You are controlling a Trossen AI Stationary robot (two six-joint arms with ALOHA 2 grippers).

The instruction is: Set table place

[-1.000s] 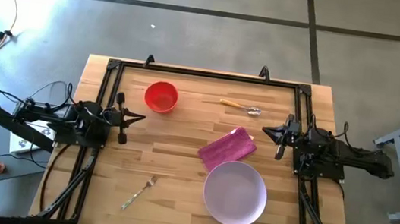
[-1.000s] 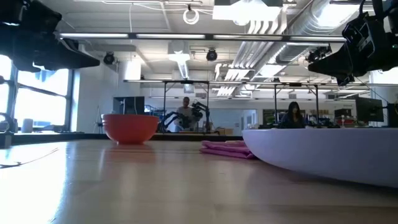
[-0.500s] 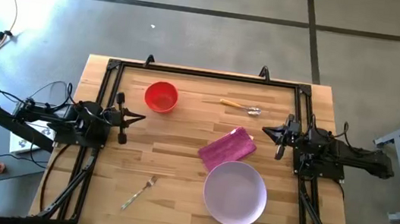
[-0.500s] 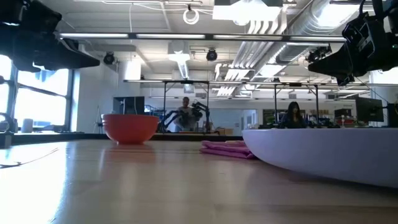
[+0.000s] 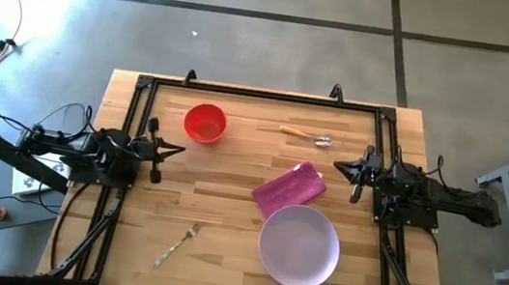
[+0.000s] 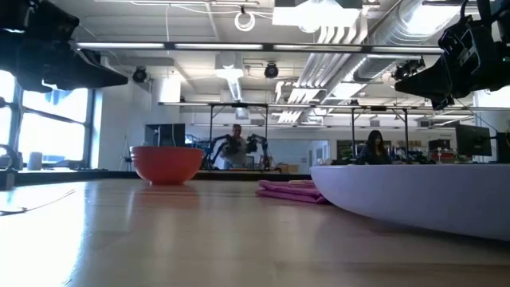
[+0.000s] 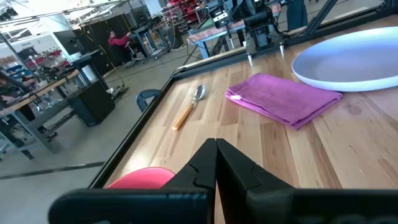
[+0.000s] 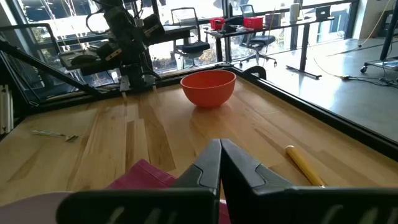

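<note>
The lavender plate (image 5: 298, 246) lies on the table (image 5: 229, 188) near the front right. The folded magenta napkin (image 5: 289, 188) lies just behind it, its near corner at the plate's rim. The red bowl (image 5: 205, 123) stands at the far left. The yellow-handled spoon (image 5: 305, 136) lies at the far right, the silver fork (image 5: 178, 245) near the front left. My left gripper (image 5: 180, 149) is shut and empty above the left edge. My right gripper (image 5: 337, 167) is shut and empty above the right edge.
A black rail frame (image 5: 260, 96) edges the table. The middle of the table (image 5: 220, 182) between the two grippers is partly covered by the napkin. Beyond the table, people (image 6: 374, 147) sit at desks in the room.
</note>
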